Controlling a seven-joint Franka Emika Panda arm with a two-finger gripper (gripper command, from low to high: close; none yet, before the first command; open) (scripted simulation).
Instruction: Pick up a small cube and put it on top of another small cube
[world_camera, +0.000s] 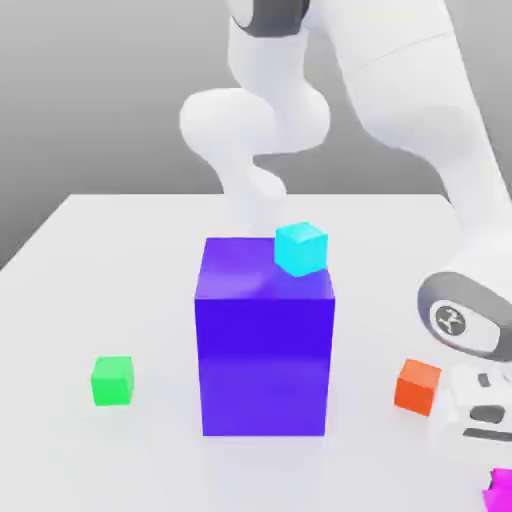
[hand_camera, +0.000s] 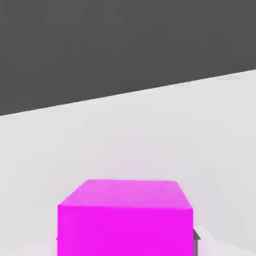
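In the hand view a magenta small cube (hand_camera: 125, 220) sits close up on the white table, and a dark fingertip (hand_camera: 196, 241) presses against its side. In the exterior view this magenta cube (world_camera: 499, 490) peeks in at the lower right corner, directly under my gripper (world_camera: 490, 465), which is shut on it. A cyan small cube (world_camera: 301, 248) rests on top of the tall blue block (world_camera: 264, 350). A green small cube (world_camera: 112, 381) lies at the exterior view's left. An orange small cube (world_camera: 417, 386) lies just beside my hand.
The tall blue block stands in the middle of the white table (world_camera: 100, 300). My white arm (world_camera: 440, 120) arches over the exterior view's right side, and its base column (world_camera: 250, 130) rises behind the block. The table's far edge meets a grey backdrop.
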